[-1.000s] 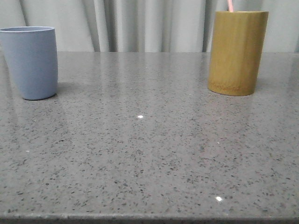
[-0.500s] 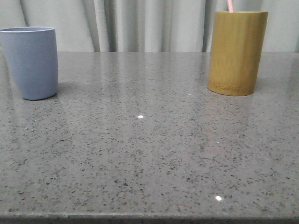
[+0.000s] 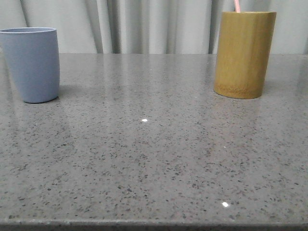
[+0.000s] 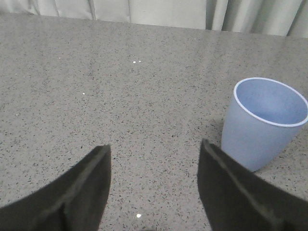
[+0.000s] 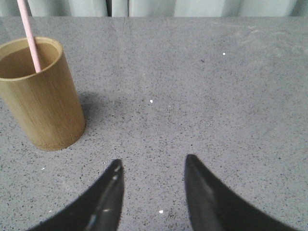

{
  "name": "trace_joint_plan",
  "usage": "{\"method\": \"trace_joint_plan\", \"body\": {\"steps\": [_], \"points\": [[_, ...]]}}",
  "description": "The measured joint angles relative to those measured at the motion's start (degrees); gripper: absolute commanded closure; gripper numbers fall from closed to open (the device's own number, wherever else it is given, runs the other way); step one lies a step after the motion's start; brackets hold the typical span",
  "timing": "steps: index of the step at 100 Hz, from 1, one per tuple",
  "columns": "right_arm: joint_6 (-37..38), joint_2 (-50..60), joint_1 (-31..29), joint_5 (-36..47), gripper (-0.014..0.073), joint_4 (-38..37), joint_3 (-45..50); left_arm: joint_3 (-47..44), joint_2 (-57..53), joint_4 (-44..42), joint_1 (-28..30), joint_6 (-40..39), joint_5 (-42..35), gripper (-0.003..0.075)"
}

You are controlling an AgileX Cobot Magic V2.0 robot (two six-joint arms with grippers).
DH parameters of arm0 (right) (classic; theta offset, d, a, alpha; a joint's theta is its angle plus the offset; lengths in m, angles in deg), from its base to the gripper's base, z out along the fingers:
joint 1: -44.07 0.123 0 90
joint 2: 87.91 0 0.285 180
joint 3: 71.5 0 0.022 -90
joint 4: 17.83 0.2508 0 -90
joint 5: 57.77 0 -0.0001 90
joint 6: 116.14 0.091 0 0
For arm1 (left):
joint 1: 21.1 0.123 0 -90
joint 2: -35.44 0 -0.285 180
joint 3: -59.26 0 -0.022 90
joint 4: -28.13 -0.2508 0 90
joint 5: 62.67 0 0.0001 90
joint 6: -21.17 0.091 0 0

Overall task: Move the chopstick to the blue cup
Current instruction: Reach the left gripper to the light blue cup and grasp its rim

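Chopstick point(image 5: 30, 37) near upright in bamboo cup point(image 5: 42, 98), tip upward.

Soft even light, faint shadows, small glints, sharp focus

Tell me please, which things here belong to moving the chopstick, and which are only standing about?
Belong to the job:
- chopstick, standing in the bamboo cup
- blue cup, empty
- right tool, open
- left tool, open

Only standing about:
- speckled table
- curtain
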Motion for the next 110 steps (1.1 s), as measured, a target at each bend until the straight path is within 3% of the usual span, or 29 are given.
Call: {"method": "trace_joint_plan", "body": {"steps": [47, 110], "points": [[0.0, -1.1, 0.0, -0.4, 0.0207, 0.0, -0.1, 2.6, 1.9, 0.2, 0.0, 0.1, 0.8, 0.0303], [0.0, -1.4, 0.0, -0.4, 0.0207, 0.0, -0.1, 40.2, 38.5, 1.0, -8.1, 3.7, 24.8, 0.0333]]}}
